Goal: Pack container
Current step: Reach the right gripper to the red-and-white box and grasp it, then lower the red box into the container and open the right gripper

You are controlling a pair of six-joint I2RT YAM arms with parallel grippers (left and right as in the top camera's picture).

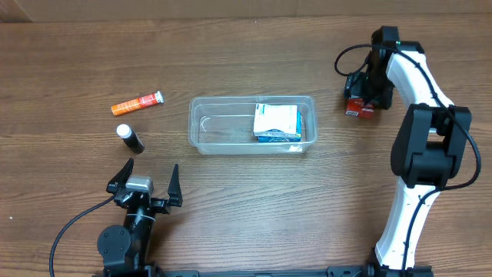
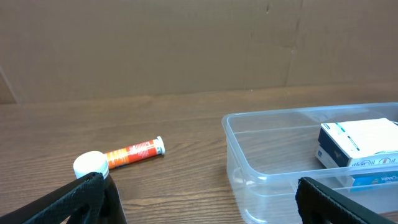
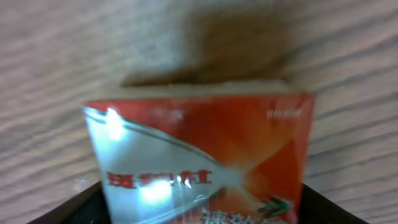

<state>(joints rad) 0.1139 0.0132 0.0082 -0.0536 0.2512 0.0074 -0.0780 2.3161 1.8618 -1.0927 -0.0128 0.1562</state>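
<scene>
The clear plastic container (image 1: 219, 127) lies at the table's middle with a blue-and-white box (image 1: 277, 121) in its right end. It also shows in the left wrist view (image 2: 231, 140), with the box (image 2: 364, 146) inside. My left gripper (image 1: 146, 188) is open and empty near the front edge, left of the container (image 2: 205, 208). My right gripper (image 1: 363, 101) is at the far right over a red box (image 1: 356, 108). In the right wrist view its open fingers (image 3: 202, 214) flank that red-and-silver box (image 3: 205, 143), which lies on the table.
An orange tube (image 1: 137, 102) lies at the left, also seen in the left wrist view (image 2: 134, 152). A black bottle with a white cap (image 1: 129, 137) stands just ahead of my left gripper, by its left finger (image 2: 91, 164). A brown cardboard wall stands behind the table.
</scene>
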